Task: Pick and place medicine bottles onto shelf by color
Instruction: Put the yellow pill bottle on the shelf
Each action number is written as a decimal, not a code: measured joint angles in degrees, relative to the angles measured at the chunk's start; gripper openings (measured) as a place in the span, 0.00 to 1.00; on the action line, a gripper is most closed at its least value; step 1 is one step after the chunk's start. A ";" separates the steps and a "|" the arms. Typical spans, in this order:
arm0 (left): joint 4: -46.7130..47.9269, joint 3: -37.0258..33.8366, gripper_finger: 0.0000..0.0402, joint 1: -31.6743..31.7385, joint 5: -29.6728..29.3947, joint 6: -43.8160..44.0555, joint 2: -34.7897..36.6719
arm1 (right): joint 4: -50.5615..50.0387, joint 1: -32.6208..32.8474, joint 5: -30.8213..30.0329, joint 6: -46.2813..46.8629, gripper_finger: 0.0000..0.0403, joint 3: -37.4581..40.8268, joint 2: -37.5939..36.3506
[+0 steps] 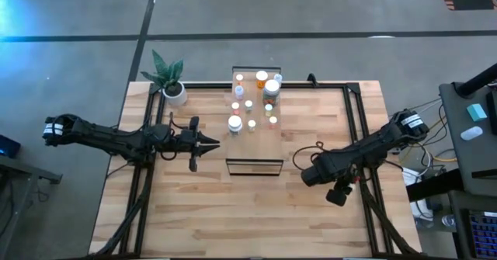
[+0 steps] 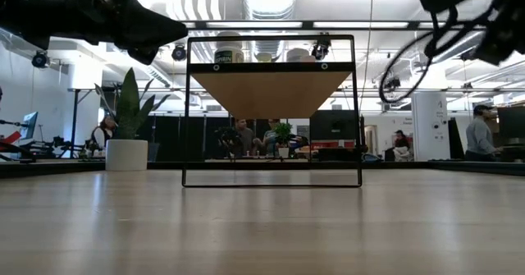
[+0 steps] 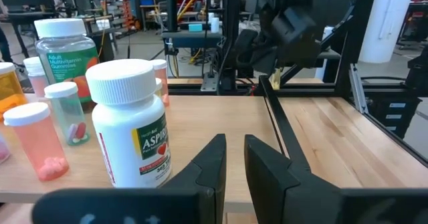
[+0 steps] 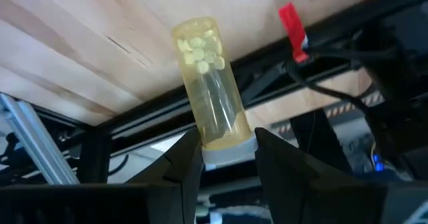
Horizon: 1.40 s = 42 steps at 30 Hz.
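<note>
1. Here, the right claw [image 4: 227,158] is clenched on a clear yellowish bottle [image 4: 210,83], gripping it by its white-capped end; pale tablets sit bunched at the bottle's far end, and the bottle is lifted off the desk.
2. In the high view, that right claw [image 1: 312,171] hangs above the desk [image 1: 256,206] to the right of the shelf [image 1: 256,124], near the shelf's closer end and apart from it.
3. The shelf, a long narrow stand with a light wood top and black frame, sits in the middle of the desk; the other medicine bottles [image 1: 252,105] stand on its top, clustered over the half farther from the arms' bases.
4. Among those on the shelf, a white aspirin bottle [image 3: 130,120] stands upright nearest the left claw, with a pink bottle [image 3: 37,140], a small clear vial [image 3: 67,110] and a wider gummies jar [image 3: 67,50] beside and behind it.
5. The left claw [image 1: 208,145] hovers just left of the shelf, level with its nearer part; its fingers [image 3: 207,164] are nearly together with only a thin gap and grasp nothing.
6. A white pot with a green plant [image 1: 172,85] stands on the desk to the left of the shelf's far end.
7. Seen from desk height, the shelf frame [image 2: 271,111] stands upright with jars on its top, and people stand in the room behind it.
</note>
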<state>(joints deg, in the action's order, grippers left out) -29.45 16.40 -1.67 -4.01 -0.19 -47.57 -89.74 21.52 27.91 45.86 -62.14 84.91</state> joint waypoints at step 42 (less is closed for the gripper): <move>0.52 -0.69 0.09 0.00 -0.02 0.00 -0.13 | 12.70 -0.15 10.99 -4.00 0.32 12.03 13.30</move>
<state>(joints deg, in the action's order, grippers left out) -28.93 15.71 -1.67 -4.03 -0.19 -47.70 -77.04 21.37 38.90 41.86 -50.11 98.20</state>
